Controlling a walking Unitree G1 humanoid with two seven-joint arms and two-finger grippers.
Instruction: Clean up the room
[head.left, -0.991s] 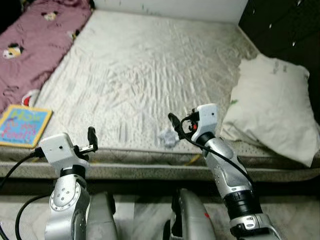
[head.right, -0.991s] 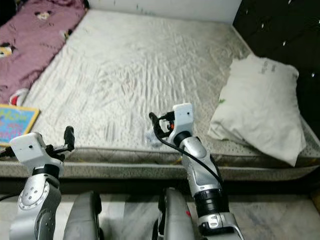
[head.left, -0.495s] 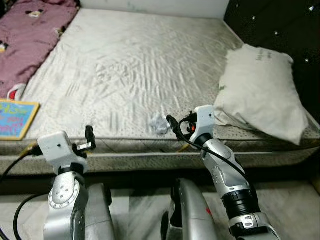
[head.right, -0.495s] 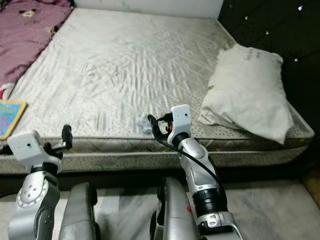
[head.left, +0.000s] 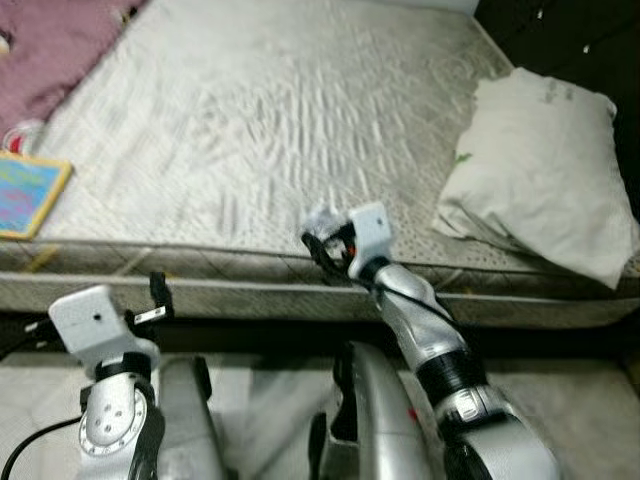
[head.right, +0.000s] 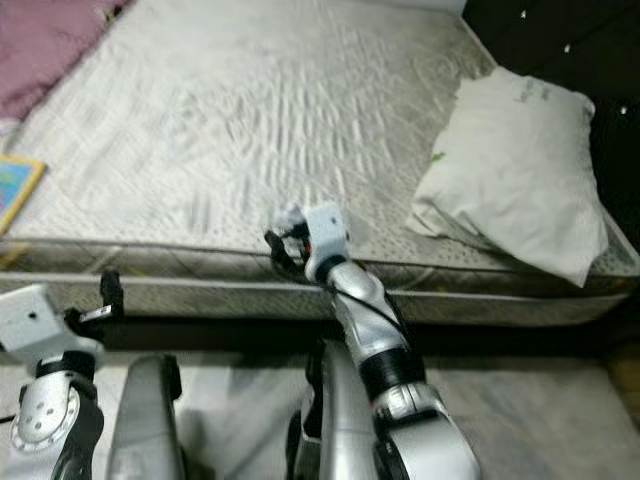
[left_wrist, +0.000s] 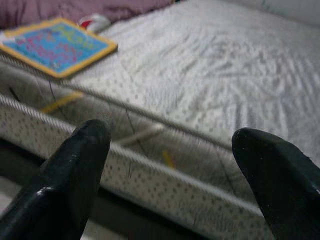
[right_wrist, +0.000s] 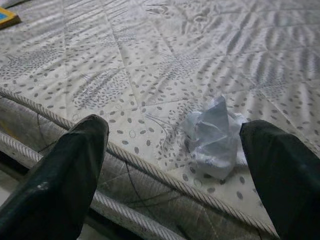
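Observation:
A small crumpled whitish wad (head.left: 322, 219) lies on the grey patterned mattress (head.left: 250, 110), close to its front edge. My right gripper (head.left: 322, 245) is open at the mattress edge, just short of the wad. In the right wrist view the wad (right_wrist: 215, 137) sits ahead between the two spread black fingers (right_wrist: 75, 170), nearer one of them and touching neither. My left gripper (head.left: 157, 292) is open, held low in front of the mattress side with nothing in it.
A colourful book (head.left: 25, 195) lies at the mattress's left front corner, beside a purple blanket (head.left: 50, 40). A white pillow (head.left: 545, 185) rests at the right against a black headboard (head.left: 590, 40). Pale floor lies below the bed.
The camera has shifted and tilted down. My right gripper has moved down and a little left, up to the wad at the mattress edge. The left gripper sits lower in view.

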